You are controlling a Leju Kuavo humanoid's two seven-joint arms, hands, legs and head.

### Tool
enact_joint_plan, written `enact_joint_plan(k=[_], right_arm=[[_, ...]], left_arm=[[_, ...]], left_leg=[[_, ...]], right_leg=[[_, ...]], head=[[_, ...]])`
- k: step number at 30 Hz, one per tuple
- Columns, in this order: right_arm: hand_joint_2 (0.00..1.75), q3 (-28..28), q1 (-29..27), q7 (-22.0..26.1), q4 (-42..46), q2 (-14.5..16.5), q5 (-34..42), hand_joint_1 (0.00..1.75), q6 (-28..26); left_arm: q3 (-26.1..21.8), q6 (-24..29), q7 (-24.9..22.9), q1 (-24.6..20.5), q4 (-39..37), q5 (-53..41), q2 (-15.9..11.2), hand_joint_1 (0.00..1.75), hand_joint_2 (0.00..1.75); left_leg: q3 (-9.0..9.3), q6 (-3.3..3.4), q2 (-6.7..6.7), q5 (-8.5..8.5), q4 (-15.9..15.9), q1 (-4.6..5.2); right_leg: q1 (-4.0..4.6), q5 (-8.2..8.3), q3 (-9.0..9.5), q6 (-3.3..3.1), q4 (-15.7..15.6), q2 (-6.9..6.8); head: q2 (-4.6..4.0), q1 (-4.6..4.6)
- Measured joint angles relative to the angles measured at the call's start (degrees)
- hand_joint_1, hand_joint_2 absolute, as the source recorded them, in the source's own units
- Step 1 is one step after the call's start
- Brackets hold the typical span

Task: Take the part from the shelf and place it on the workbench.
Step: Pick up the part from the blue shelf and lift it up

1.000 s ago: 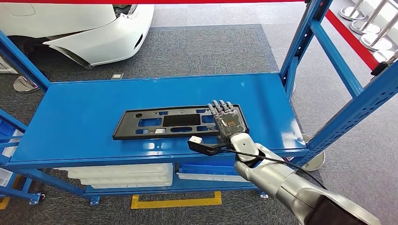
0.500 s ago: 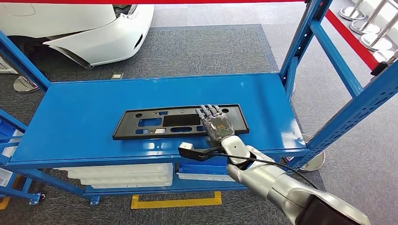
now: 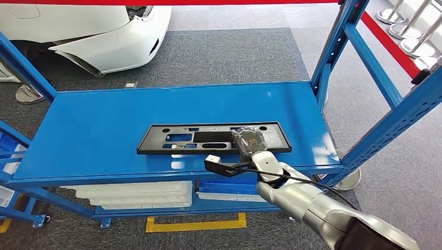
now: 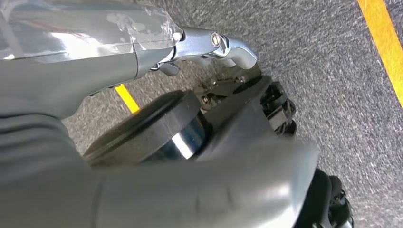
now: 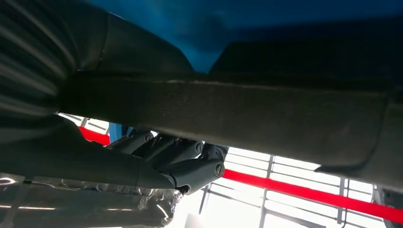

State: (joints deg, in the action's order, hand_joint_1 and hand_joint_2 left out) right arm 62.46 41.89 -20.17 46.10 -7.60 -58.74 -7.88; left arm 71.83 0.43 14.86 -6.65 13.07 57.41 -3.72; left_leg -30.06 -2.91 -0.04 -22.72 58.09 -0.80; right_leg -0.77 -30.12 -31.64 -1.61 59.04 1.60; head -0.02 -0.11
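Observation:
The part is a long black flat plate with cut-outs (image 3: 208,138), lying lengthwise near the front edge of the blue shelf board (image 3: 104,120). My right hand (image 3: 249,141) holds it right of its middle, fingers wrapped over the near edge, arm coming in from the lower right. In the right wrist view the plate's dark edge (image 5: 266,114) runs across the picture, with my fingers (image 5: 180,156) curled on one side of it. My left hand (image 4: 142,47) hangs over grey carpet in the left wrist view; how its fingers lie is unclear.
Blue uprights (image 3: 333,47) frame the shelf's right end. White trays (image 3: 135,194) sit on the lower level. A white car bumper (image 3: 104,36) is behind at the far left. A red barrier belt (image 3: 388,44) and stanchion bases (image 3: 412,21) lie to the right.
My right hand slid left along the plate, then its fingers closed over the plate. The plate has shifted right and toward the shelf's front edge.

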Motion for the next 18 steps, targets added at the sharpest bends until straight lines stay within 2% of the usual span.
enact_joint_plan(k=[3, 6, 7, 10, 12, 16, 17, 18], right_arm=[[1.75, 0.0, 0.0, 0.0, 0.1, -0.1, 0.1, 1.75, 0.0], [1.75, 0.1, 0.0, 0.0, 0.3, -0.1, 0.1, 1.75, 0.1], [1.75, 0.2, 0.0, 0.0, 0.4, -0.2, 0.2, 1.75, 0.1], [1.75, 0.3, 0.0, -1.4, 0.8, -0.5, 0.0, 1.75, -0.2], [1.75, 0.3, 0.1, -3.4, 1.9, -1.2, -0.6, 1.75, -0.3], [1.75, 0.2, 1.1, -6.9, 6.4, -3.5, -3.2, 1.75, 2.2], [1.75, 0.0, 1.5, -7.6, 8.0, -4.2, -4.2, 1.75, 3.3], [1.75, -0.1, 2.0, -8.1, 9.6, -4.9, -5.2, 1.75, 4.5]], left_arm=[[0.0, -0.3, 0.0, 0.0, 0.0, 0.2, 0.0, 0.00, 0.00], [0.0, -0.4, 0.0, 0.0, 0.0, 0.2, 0.0, 0.00, 1.31], [0.0, -0.4, 0.0, 0.0, 0.0, 0.2, 0.0, 0.00, 1.31], [0.0, -0.5, 0.2, 0.0, 0.0, 0.2, 0.0, 0.00, 0.00], [0.0, -0.6, 0.5, 0.0, 0.0, 0.2, -0.1, 0.00, 0.00], [0.0, -0.9, 0.7, 0.0, 0.0, 0.2, -0.2, 0.00, 1.75], [0.0, -0.9, 0.7, 0.0, 0.0, 0.2, -0.2, 0.00, 1.75], [0.0, -1.0, 0.8, 0.0, 0.0, 0.2, -0.3, 0.00, 1.31]], left_leg=[[0.00, 0.02, 0.00, 0.02, 0.0, -0.01], [0.00, 0.02, 0.00, 0.04, 0.0, -0.01], [0.00, 0.02, 0.00, 0.04, 0.0, -0.01], [-0.01, 0.02, 0.00, 0.05, 0.0, -0.01], [-0.02, 0.03, -0.01, 0.05, 0.0, 0.00], [-0.06, 0.03, -0.01, 0.05, 0.1, 0.00], [-0.07, 0.03, -0.01, 0.05, 0.1, 0.00], [-0.07, 0.03, 0.00, 0.05, 0.1, 0.00]], right_leg=[[0.01, 0.03, 0.00, 0.00, 0.0, -0.01], [0.01, 0.06, -0.01, 0.00, 0.0, 0.00], [0.01, 0.06, -0.01, 0.01, 0.0, 0.00], [0.01, 0.06, -0.01, 0.01, 0.0, -0.01], [0.00, 0.06, -0.01, 0.01, 0.0, -0.01], [-0.01, 0.09, -0.05, 0.04, 0.0, 0.02], [-0.01, 0.10, -0.07, 0.06, 0.0, 0.03], [-0.01, 0.11, -0.08, 0.07, 0.0, 0.03]], head=[[0.00, -0.05], [0.00, -0.07], [0.00, -0.07], [0.00, -0.04], [0.00, -0.04], [0.00, 0.02], [0.00, 0.02], [0.00, 0.02]])
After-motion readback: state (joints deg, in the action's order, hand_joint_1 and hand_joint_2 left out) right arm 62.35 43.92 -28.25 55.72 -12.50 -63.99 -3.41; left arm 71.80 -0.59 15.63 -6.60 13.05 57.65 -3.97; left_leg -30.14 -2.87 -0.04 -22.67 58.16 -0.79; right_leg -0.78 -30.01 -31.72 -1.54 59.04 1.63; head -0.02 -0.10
